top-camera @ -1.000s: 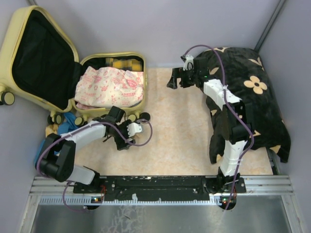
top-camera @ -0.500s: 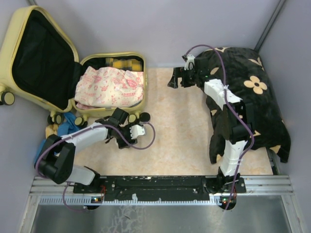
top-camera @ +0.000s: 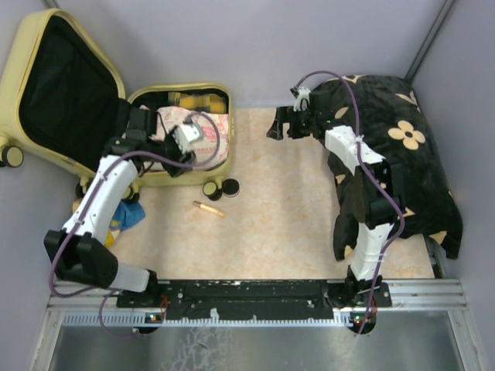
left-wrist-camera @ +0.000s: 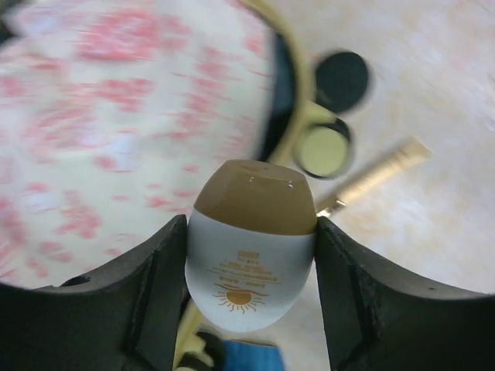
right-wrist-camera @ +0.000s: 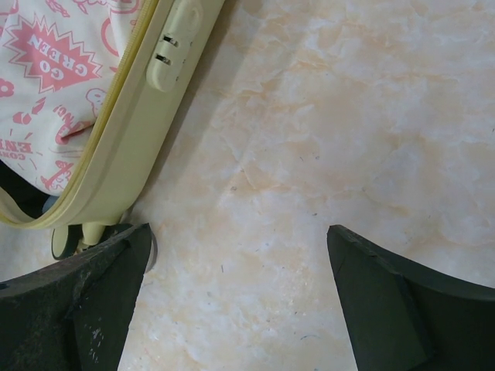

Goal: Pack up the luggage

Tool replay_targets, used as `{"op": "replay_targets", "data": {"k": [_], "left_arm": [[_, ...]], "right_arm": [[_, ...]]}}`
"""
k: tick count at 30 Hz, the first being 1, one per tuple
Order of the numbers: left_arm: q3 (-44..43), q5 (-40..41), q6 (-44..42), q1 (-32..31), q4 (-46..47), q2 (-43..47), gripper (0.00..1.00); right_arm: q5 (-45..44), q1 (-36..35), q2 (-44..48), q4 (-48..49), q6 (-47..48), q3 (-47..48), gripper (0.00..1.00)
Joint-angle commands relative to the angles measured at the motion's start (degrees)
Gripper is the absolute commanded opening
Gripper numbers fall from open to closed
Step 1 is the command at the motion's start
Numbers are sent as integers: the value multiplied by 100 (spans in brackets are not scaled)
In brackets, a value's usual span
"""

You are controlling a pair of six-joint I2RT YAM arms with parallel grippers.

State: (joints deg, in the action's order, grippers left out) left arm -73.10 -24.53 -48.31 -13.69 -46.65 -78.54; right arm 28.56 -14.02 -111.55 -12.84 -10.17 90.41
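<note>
A slim gold tube [top-camera: 209,209] lies nearest on the pale marbled desk [top-camera: 294,224], with a blue item [top-camera: 130,215] to its left. Beyond them, the left fingers [left-wrist-camera: 147,294] grip a small white bottle with a tan cap [left-wrist-camera: 251,247] above pink-printed white fabric [left-wrist-camera: 116,116]. The fabric lies inside the large pale yellow hard-shell suitcase [top-camera: 14,73], open at the far left. The right fingers [right-wrist-camera: 402,309] stand wide apart, holding nothing, over bare desk beside a black flower-patterned cloth [top-camera: 402,154].

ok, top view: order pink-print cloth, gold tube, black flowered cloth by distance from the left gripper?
1. Pink-print cloth, in the suitcase, directly under the left gripper.
2. Gold tube, on the table, toward the near edge.
3. Black flowered cloth, far right.
</note>
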Motion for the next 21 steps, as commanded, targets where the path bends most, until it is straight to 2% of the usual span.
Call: {"op": "replay_targets", "data": {"k": [1, 5, 7, 11, 13, 16, 21], "left_arm": [[-1611, -60, 1071, 748, 178, -1120, 43], [-3657, 269, 1934, 1254, 271, -2565, 42], [-4408, 369, 2187, 1424, 530, -3138, 42], [-5529, 853, 1875, 1595, 886, -4086, 45], [-5863, 1101, 1717, 1685, 1169, -4514, 46], [-5854, 1286, 1638, 1819, 1703, -4840, 48], [-5818, 1059, 2021, 2043, 2300, -5234, 49]], "right_arm": [[-19, 40, 11, 247, -51, 309, 96], [-122, 45, -15, 147, 2, 411, 96], [-159, 49, -8, 84, 93, 465, 96], [-277, 70, 11, -95, 399, 590, 97], [-300, 100, -11, -194, 493, 676, 97], [-356, 136, -83, -307, 541, 793, 97], [-420, 143, -139, -292, 527, 844, 97]]}}
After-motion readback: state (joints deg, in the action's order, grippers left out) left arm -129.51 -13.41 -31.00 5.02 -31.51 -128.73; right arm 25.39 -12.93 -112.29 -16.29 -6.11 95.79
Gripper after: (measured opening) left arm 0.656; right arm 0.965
